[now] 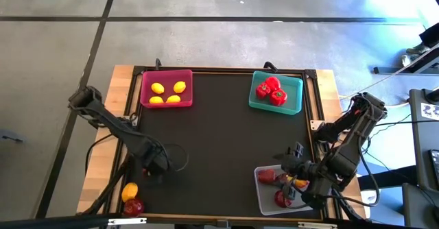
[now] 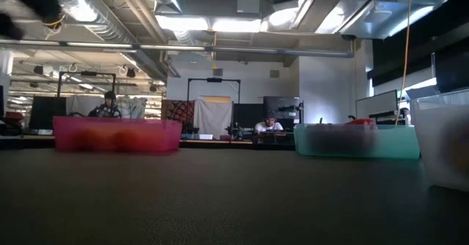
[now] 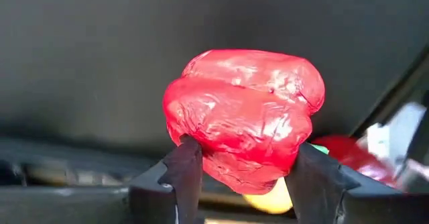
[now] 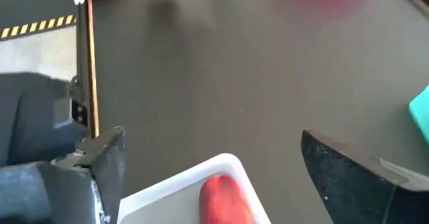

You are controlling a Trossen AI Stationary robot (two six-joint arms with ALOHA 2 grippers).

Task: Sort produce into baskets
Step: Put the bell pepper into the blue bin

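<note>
A: How is the room on the mat [image 1: 219, 147] looking?

B: Its wide middle is lying bare. The baskets are sitting at the edges: pink [image 1: 167, 89] at the far left, teal [image 1: 276, 92] at the far right, clear [image 1: 273, 188] at the near right.

A: Counts?

B: Four lemons [image 1: 169, 93] in pink; peppers [image 1: 270, 90] in teal (bunched, hard to count). One mango [image 1: 129, 191] and an apple [image 1: 134, 206] are waiting off the mat's near-left corner.

A: The grippers?

B: The left gripper [image 3: 244, 177] is clamping a red pepper [image 3: 244, 113] near that corner. The right gripper [image 4: 214, 177] is hanging spread wide above the clear basket.
</note>
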